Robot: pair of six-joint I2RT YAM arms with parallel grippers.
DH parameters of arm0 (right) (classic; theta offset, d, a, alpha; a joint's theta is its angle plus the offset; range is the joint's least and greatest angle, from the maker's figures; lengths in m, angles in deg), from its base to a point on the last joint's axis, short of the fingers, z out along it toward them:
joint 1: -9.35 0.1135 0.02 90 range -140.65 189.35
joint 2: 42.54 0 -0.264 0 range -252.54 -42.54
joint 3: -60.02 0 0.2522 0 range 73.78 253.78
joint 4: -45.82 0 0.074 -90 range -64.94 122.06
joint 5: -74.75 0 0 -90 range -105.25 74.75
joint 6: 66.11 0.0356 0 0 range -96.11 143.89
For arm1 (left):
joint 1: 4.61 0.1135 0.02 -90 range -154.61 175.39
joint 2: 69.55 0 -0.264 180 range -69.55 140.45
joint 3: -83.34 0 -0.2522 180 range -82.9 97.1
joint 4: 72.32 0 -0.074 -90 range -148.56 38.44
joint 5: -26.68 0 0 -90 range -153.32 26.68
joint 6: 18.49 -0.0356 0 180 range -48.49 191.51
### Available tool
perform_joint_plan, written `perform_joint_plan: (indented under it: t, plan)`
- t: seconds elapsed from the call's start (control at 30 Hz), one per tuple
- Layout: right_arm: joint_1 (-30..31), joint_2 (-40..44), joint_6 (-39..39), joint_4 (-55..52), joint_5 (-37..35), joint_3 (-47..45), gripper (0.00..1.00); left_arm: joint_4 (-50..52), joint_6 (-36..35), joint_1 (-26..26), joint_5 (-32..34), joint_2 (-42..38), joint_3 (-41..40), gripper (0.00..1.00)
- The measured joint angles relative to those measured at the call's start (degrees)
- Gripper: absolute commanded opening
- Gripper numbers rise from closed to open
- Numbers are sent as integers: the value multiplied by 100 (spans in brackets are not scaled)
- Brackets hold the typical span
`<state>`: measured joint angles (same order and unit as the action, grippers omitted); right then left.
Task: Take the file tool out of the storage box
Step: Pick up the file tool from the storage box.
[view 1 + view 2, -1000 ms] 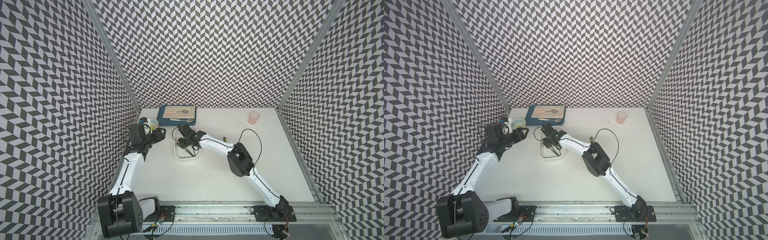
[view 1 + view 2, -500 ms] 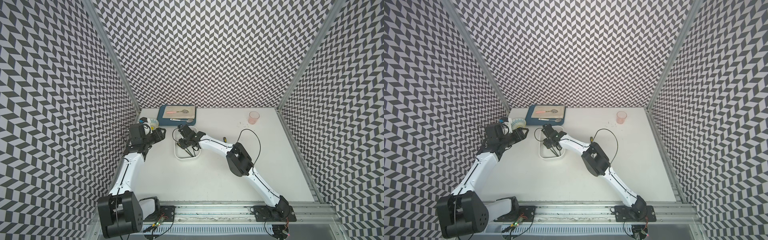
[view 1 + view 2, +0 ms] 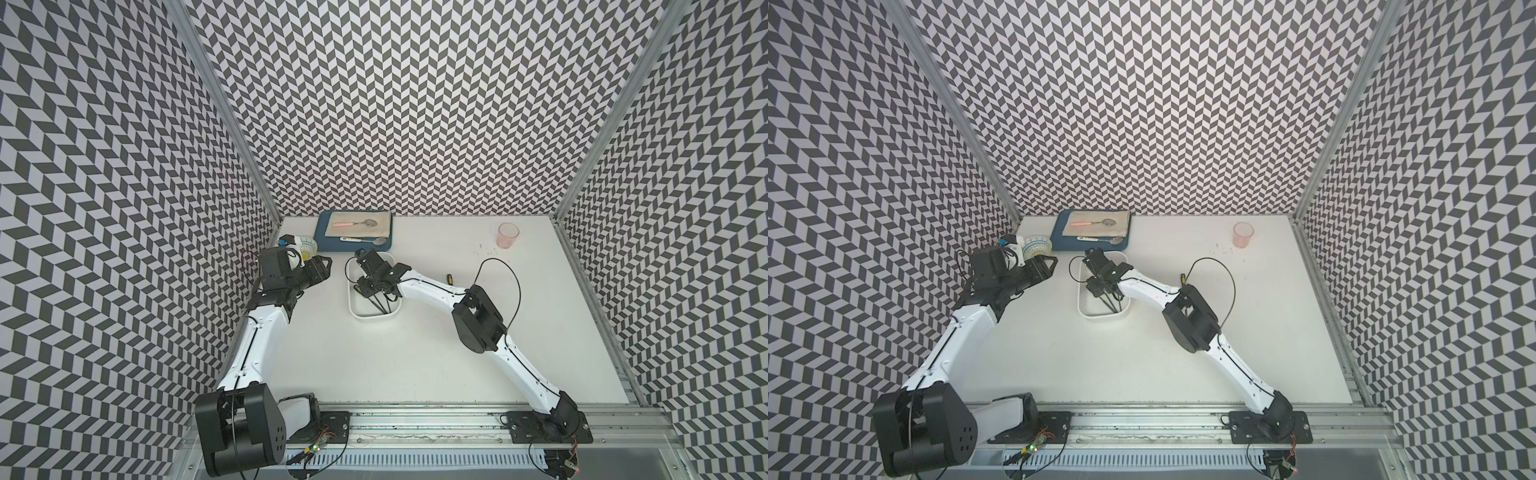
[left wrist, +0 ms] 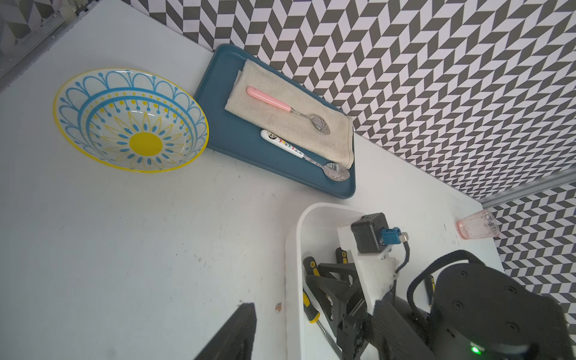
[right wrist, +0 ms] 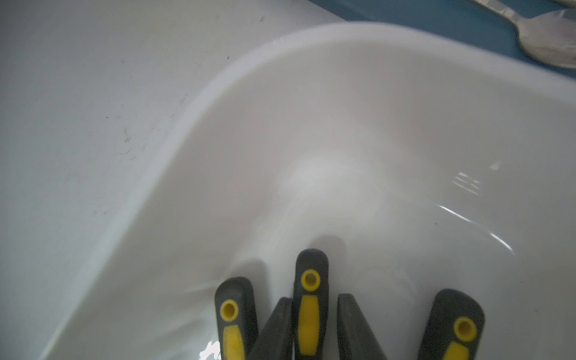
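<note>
The storage box [image 3: 353, 308], a shallow white tub, lies mid-table in both top views [image 3: 1084, 309]. It holds three file tools with black-and-yellow handles; their thin shafts [image 3: 380, 305] point toward the near end. My right gripper [image 5: 313, 299] is down inside the box. Its fingers straddle the middle file tool's handle [image 5: 310, 293], one finger touching it and the other a small gap away, so the jaws stand narrowly open. My left gripper [image 3: 322, 267] hovers open and empty just left of the box, one fingertip [image 4: 237, 330] over bare table.
Another black-and-yellow file [image 3: 449, 277] lies on the table behind my right forearm. A dark blue tray [image 3: 322, 246] with a cloth and two spoons sits right behind the box. A patterned bowl [image 4: 131, 121] is at the back left and a pink cup [image 3: 508, 235] at the back right.
My right gripper's fingers have drawn closer together around the middle file handle inside the box. The left arm has not moved.
</note>
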<state>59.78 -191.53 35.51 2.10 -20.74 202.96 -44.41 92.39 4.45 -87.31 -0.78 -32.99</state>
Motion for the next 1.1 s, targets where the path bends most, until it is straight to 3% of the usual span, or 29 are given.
perform_joint_plan:
  t: [0.1,0.43,0.77,1.1]
  plan:
    - [0,-9,44,17,-4,0,10,0,2,0,-22,0,0,65]
    - [-11,-9,297,81,42,0,0,-2,2,0,-70,0,-15,64]
    - [-81,63,479,374,238,-13,0,-44,4,0,-127,2,-48,64]
    - [-243,822,540,485,306,-201,0,-92,4,0,-140,2,-63,64]
